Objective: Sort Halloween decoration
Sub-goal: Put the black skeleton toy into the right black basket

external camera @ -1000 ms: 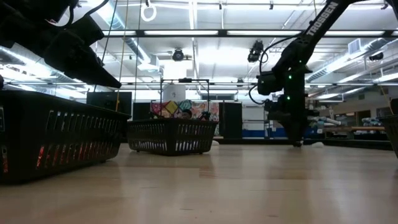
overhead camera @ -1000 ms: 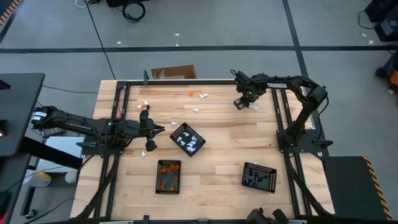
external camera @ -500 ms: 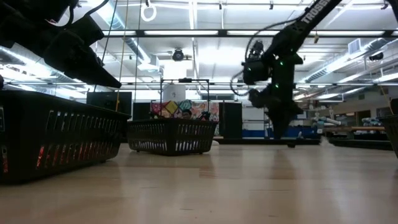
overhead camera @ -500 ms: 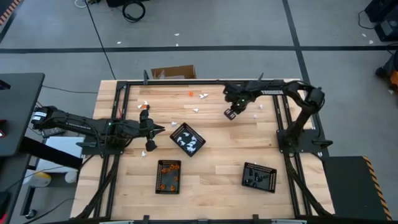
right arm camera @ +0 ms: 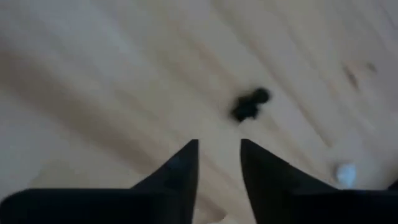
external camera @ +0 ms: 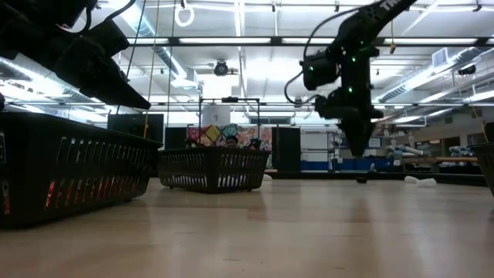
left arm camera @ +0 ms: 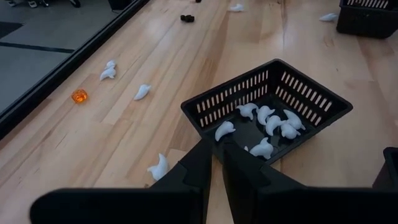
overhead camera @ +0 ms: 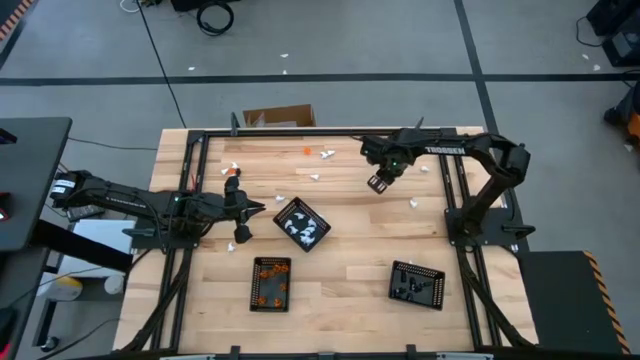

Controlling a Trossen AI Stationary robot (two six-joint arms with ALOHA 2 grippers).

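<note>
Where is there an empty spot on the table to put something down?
The widest bare wood lies between the tray of white pieces, the tray of black pieces and the right gripper. It is crowded near the far edge, where loose white pieces and an orange piece are scattered.

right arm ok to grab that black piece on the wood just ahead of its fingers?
Probably yes. The right gripper hangs above the table with a gap between its fingers, nothing in them. The black piece lies alone on bare wood just ahead, and nothing stands between them. A white piece lies off to one side.
</note>
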